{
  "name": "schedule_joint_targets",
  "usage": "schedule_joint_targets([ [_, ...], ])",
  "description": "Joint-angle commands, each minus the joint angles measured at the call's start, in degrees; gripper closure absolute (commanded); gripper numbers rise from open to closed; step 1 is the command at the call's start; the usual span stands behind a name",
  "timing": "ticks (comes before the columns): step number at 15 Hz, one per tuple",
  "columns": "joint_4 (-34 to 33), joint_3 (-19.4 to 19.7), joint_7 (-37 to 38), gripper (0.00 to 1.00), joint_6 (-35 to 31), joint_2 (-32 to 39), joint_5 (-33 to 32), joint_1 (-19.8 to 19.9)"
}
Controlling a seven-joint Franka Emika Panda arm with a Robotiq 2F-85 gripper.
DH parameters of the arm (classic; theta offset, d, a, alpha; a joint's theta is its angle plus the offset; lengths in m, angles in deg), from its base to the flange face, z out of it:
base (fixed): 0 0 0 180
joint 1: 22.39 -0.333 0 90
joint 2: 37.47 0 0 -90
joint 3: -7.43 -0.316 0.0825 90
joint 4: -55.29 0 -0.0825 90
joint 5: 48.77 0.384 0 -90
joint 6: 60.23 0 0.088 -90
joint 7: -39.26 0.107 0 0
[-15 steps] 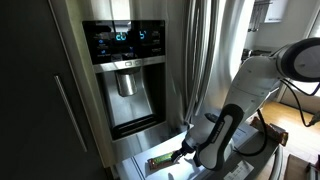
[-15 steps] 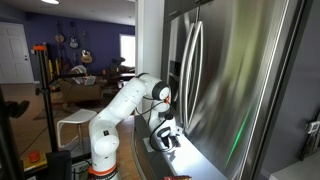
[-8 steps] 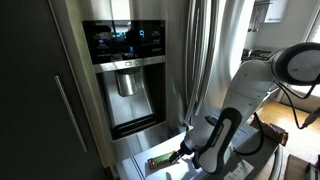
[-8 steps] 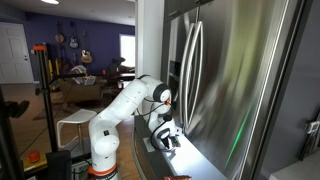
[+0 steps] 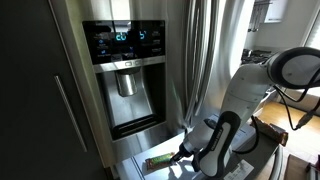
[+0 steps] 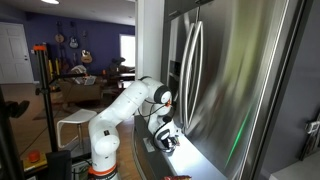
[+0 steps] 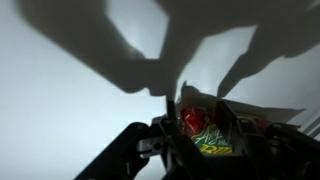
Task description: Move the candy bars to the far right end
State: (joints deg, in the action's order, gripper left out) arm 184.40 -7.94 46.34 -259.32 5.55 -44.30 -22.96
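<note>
In the wrist view my gripper has one dark finger on each side of a candy bar with a red and green-yellow wrapper. Both fingers are closing in on its sides, but the gripper is not yet shut on it. The bar lies on the pale white panel. In an exterior view the greenish candy bar lies on the panel below the dispenser, and its end reaches under the gripper. In an exterior view the gripper is low against the fridge front, and the bar is hidden there. Only one bar shows clearly.
The black water dispenser recess sits above the panel with a metal spout in it. Steel fridge doors with long handles rise beside the arm. A white stool and living-room furniture stand behind the robot base.
The fingers have closed in from wide apart toward the candy bar. The arm has barely moved, and the bar lies where it was.
</note>
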Motion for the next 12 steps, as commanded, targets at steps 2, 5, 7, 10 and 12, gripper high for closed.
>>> schedule_joint_targets([
  [2,-2.73,-0.29,0.33,0.92,-0.32,2.68,-2.76,1.12],
  [5,-0.84,-0.57,0.48,1.00,0.13,0.82,-3.18,1.81],
  [7,1.20,-0.32,0.59,1.00,1.28,-1.32,-2.88,1.90],
  [10,5.02,-0.18,1.08,0.99,4.12,-5.52,-1.97,2.01],
  [12,7.38,0.31,1.38,0.99,7.22,-8.66,-0.97,1.78],
])
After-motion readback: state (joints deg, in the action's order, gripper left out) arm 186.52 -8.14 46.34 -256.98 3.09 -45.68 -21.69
